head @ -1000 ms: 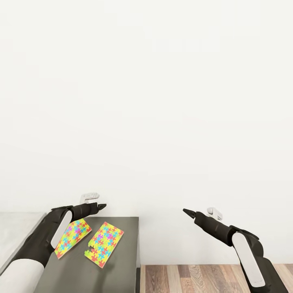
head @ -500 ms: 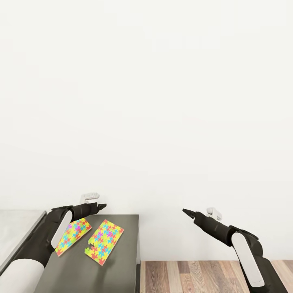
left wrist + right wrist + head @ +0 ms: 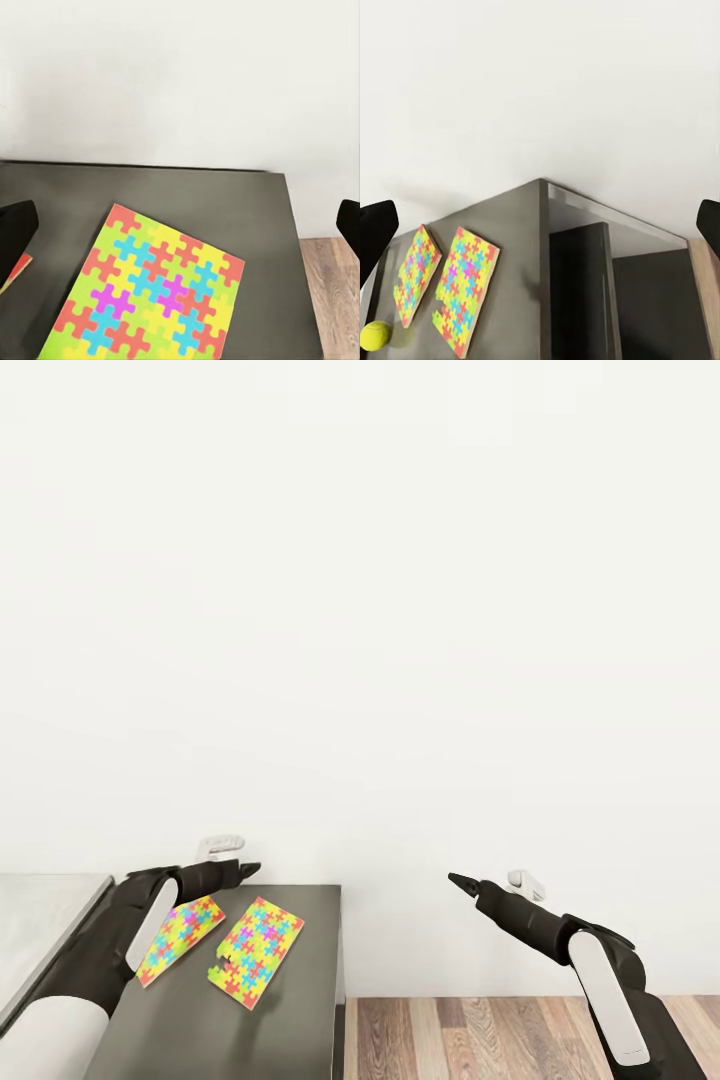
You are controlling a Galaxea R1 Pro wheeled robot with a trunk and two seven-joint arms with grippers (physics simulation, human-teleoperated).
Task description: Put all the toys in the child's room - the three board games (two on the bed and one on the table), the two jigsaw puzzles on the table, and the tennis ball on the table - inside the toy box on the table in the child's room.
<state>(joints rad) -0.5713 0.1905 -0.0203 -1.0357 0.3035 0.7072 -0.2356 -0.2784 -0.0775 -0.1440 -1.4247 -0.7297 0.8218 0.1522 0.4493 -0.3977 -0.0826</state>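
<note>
Two jigsaw puzzles (image 3: 180, 942) (image 3: 256, 954) lie flat side by side on the dark grey lower section of the table (image 3: 300, 1020). My left gripper (image 3: 250, 869) hovers open above their far edge, holding nothing. In the left wrist view one jigsaw puzzle (image 3: 150, 292) sits under the open left gripper (image 3: 180, 229). My right gripper (image 3: 461, 880) is open in the air to the right of the table, over the floor. The right wrist view looks past the open right gripper (image 3: 540, 229) at both jigsaw puzzles (image 3: 416, 274) (image 3: 465, 289) and the tennis ball (image 3: 375, 335) on the table.
A plain white wall (image 3: 360, 610) rises right behind the table. The pale grey table top (image 3: 40, 920) adjoins the dark section on the left. Wooden floor (image 3: 470, 1040) lies to the right of the table edge. Dark shelving (image 3: 577, 300) shows under the table's end.
The whole head view has shifted slightly, so the camera has moved a little. Both arms keep the same pose and the puzzles lie as before.
</note>
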